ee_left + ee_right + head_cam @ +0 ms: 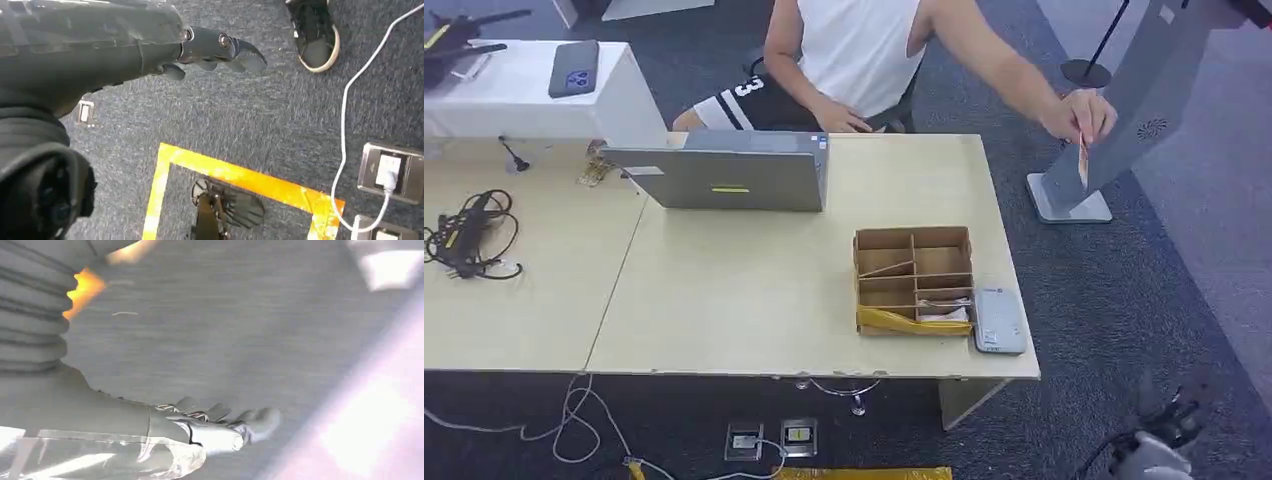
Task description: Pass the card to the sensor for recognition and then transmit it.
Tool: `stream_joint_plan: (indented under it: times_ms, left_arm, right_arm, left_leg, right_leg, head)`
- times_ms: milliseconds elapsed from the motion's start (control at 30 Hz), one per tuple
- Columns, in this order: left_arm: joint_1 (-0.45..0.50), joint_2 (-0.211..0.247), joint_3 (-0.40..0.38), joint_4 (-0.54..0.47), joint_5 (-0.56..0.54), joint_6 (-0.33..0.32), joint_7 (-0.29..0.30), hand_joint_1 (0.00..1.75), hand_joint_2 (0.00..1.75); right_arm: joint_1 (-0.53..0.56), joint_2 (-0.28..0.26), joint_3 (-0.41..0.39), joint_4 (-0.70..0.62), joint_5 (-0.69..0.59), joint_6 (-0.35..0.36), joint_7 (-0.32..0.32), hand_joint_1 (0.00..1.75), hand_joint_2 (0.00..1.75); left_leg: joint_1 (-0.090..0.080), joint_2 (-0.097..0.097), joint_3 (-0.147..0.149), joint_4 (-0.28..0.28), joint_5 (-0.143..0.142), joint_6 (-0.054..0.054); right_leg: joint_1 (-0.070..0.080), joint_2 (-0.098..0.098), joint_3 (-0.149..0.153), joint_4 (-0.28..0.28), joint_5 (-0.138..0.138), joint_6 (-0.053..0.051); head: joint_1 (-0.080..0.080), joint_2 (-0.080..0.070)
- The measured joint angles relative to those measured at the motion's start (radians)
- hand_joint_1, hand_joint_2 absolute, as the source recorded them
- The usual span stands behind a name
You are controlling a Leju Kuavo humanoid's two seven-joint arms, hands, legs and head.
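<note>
Right hand point(1164, 425) low, well apart from card point(1083, 160).

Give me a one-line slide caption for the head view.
A seated person's hand holds a card beside the grey stand, while the robot's right hand hangs low past the table.

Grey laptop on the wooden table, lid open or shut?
Open. The grey laptop has its lid raised, back side facing the head camera, standing on the light wooden table. Screen content cannot be told.
</note>
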Motion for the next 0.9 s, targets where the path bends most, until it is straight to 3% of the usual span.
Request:
stream_joint_plan:
  times_ms: [100,167,233,267,300,333,367,400,433,467,500,533,567,633,700,767,900]
  left_arm:
    - [-0.004,-0.001,-0.032,0.000,0.005,0.000,0.000,0.00,0.00]
    - [-0.007,-0.002,-0.042,0.000,-0.011,0.000,0.000,0.00,0.00]
    - [-0.009,-0.003,-0.050,0.000,-0.039,0.000,0.000,0.00,0.00]
    - [-0.015,-0.007,-0.053,0.000,-0.056,0.000,0.000,0.00,0.00]
    - [-0.021,-0.010,-0.058,0.000,-0.080,0.000,0.000,0.00,0.00]
    - [-0.018,-0.005,-0.058,0.000,-0.101,0.000,0.000,0.00,0.00]
    - [-0.012,-0.003,-0.059,0.000,-0.119,-0.003,0.000,0.00,0.00]
    - [-0.008,0.000,-0.060,0.000,-0.129,-0.032,0.002,0.00,0.00]
    - [-0.004,0.005,-0.060,0.000,-0.135,-0.069,0.003,0.00,0.00]
    - [-0.004,0.011,-0.060,0.001,-0.140,-0.096,0.004,0.00,0.00]
    - [-0.014,0.013,-0.060,0.002,-0.143,-0.118,0.004,0.00,0.00]
    - [-0.028,0.014,-0.060,0.002,-0.146,-0.133,0.005,0.00,0.00]
    - [-0.037,0.017,-0.059,0.002,-0.148,-0.133,0.005,0.00,0.00]
    - [-0.050,0.018,-0.059,0.002,-0.150,-0.129,0.005,0.00,0.00]
    - [-0.068,0.005,-0.062,0.001,-0.150,-0.159,0.005,0.00,0.00]
    - [-0.066,0.000,-0.063,-0.002,-0.150,-0.235,0.005,0.00,0.00]
    - [-0.038,0.005,-0.063,0.000,-0.150,-0.270,0.005,0.00,0.00]
  right_arm:
    - [-0.091,-0.018,-0.033,0.013,0.095,-0.029,-0.095,0.00,1.75]
    - [-0.148,-0.017,-0.040,0.017,0.219,-0.003,-0.113,0.00,1.75]
    - [-0.181,0.002,-0.037,0.008,0.246,0.063,-0.080,0.00,1.75]
    - [-0.150,0.027,-0.020,-0.008,0.184,0.148,-0.011,0.00,1.75]
    - [-0.075,0.069,0.032,-0.051,0.071,0.241,0.112,0.00,1.75]
    - [0.022,0.090,0.088,-0.109,-0.081,0.278,0.273,0.00,1.75]
    - [0.109,0.100,0.176,-0.183,-0.244,0.260,0.511,0.00,1.75]
    - [0.189,0.098,0.271,-0.267,-0.363,0.212,0.764,0.00,1.75]
    - [0.259,0.062,0.393,-0.392,-0.451,0.080,0.997,0.00,1.75]
    - [0.304,0.005,0.504,-0.534,-0.471,-0.081,1.145,0.00,1.75]
    - [0.340,-0.056,0.602,-0.696,-0.442,-0.221,1.236,0.00,1.75]
    - [0.376,-0.105,0.687,-0.854,-0.403,-0.335,1.239,0.00,1.75]
    - [0.396,-0.145,0.772,-0.999,-0.383,-0.361,1.189,0.00,1.75]
    - [0.395,-0.140,0.898,-1.128,-0.376,-0.355,1.063,0.00,1.75]
    - [0.444,-0.129,1.051,-1.250,-0.379,-0.355,1.019,0.00,1.75]
    - [0.476,-0.134,1.133,-1.353,-0.378,-0.355,1.009,0.00,1.75]
    - [0.483,-0.138,1.261,-1.508,-0.377,-0.355,1.003,0.00,1.75]
  left_leg:
    - [0.000,0.000,0.000,0.000,0.001,0.000]
    - [0.000,-0.002,-0.002,0.000,0.002,-0.001]
    - [0.003,-0.004,-0.001,0.000,0.002,-0.001]
    - [0.007,-0.009,0.002,0.000,0.002,-0.002]
    - [0.012,-0.012,0.014,0.004,0.001,-0.002]
    - [0.017,-0.009,0.024,0.010,-0.005,-0.002]
    - [0.017,-0.001,0.023,0.010,-0.008,-0.002]
    - [0.008,0.010,0.018,0.007,-0.009,-0.001]
    - [-0.007,0.022,0.004,0.003,-0.007,0.001]
    - [-0.015,0.021,-0.011,0.000,-0.010,0.003]
    - [-0.024,0.025,-0.023,-0.002,-0.015,0.003]
    - [-0.029,0.028,-0.020,-0.003,-0.021,0.006]
    - [-0.026,0.034,-0.014,-0.003,-0.026,0.004]
    - [-0.009,0.042,-0.003,-0.001,-0.027,0.002]
    - [-0.003,0.014,0.002,0.002,-0.022,0.009]
    - [-0.008,-0.020,0.008,0.003,-0.009,0.009]
    - [-0.004,-0.035,0.002,0.004,-0.006,0.007]
  right_leg:
    - [0.000,-0.001,0.000,0.000,0.001,0.000]
    - [0.000,-0.002,-0.001,0.001,0.001,0.000]
    - [0.003,-0.004,-0.001,0.001,-0.001,-0.002]
    - [0.006,-0.009,0.004,-0.002,-0.002,-0.002]
    - [0.014,-0.011,0.010,-0.013,-0.004,-0.001]
    - [0.017,-0.002,0.014,-0.021,-0.005,-0.001]
    - [0.013,0.007,0.013,-0.019,-0.005,0.000]
    - [0.004,0.017,0.008,-0.011,-0.004,0.001]
    - [-0.008,0.026,-0.001,0.002,-0.002,0.004]
    - [-0.021,0.040,-0.015,0.013,-0.002,0.005]
    - [-0.033,0.056,-0.022,0.024,-0.004,0.006]
    - [-0.038,0.059,-0.023,0.028,-0.010,0.011]
    - [-0.033,0.067,-0.020,0.026,-0.010,0.010]
    - [-0.017,0.073,-0.007,0.013,-0.006,0.007]
    - [-0.010,0.043,0.006,0.005,-0.009,0.010]
    - [-0.015,0.010,0.003,0.008,-0.011,0.012]
    - [-0.011,-0.004,0.001,0.008,-0.010,0.012]
  head:
    - [-0.001,0.000]
    - [-0.003,0.000]
    - [0.000,0.000]
    - [-0.005,0.000]
    - [-0.003,0.000]
    - [0.006,0.000]
    - [0.020,0.000]
    - [0.021,0.000]
    - [0.016,0.000]
    - [0.018,0.000]
    - [0.018,0.000]
    - [0.015,0.000]
    - [0.014,0.000]
    - [0.016,0.000]
    - [0.014,0.000]
    - [0.014,0.000]
    - [0.014,0.000]
